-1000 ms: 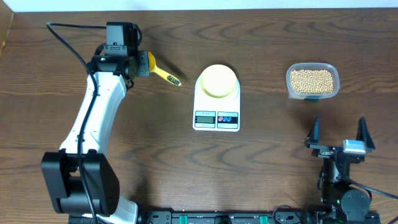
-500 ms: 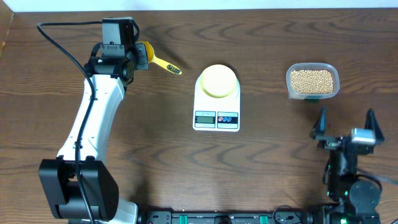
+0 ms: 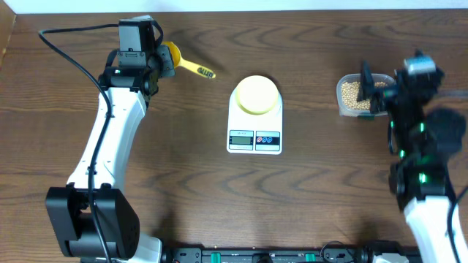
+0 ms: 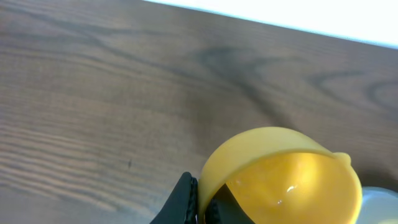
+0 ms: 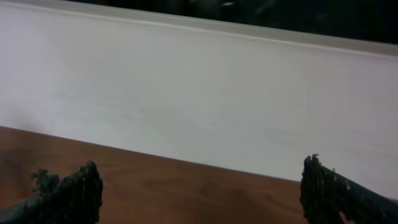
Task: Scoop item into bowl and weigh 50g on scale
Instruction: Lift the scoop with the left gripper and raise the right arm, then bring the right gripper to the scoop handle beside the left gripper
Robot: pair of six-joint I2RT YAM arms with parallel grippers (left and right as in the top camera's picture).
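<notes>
Yellow scoop [image 3: 194, 69] was half hidden overhead: its cup end sat under the left gripper [image 3: 162, 62], and only the handle poked out free toward the scale [image 3: 254, 123]. Left wrist view cut the cup off at the bottom edge. The black fingers [image 4: 185, 200] were clamped tight on the cup's rim, and the cup's inside showed bare glossy plastic. The scoop hung above the table. Right arm was blurred and lay over the right part of the clear tub [image 3: 342, 102], so only a left patch of beans [image 3: 351, 93] showed, in the tub at far right, well apart from the scale. Right gripper [image 5: 200, 167] was spread wide with nothing between its fingers. Its wrist view gave only the two fingertips, a strip of table and a white wall [image 5: 186, 93]. Pale-yellow bowl [image 3: 257, 95] sat on the scale's platform mid-table, its inside plain yellow. Display [image 3: 241, 138] was too small to read. Black cable [image 3: 73, 55] looped off the left arm.
</notes>
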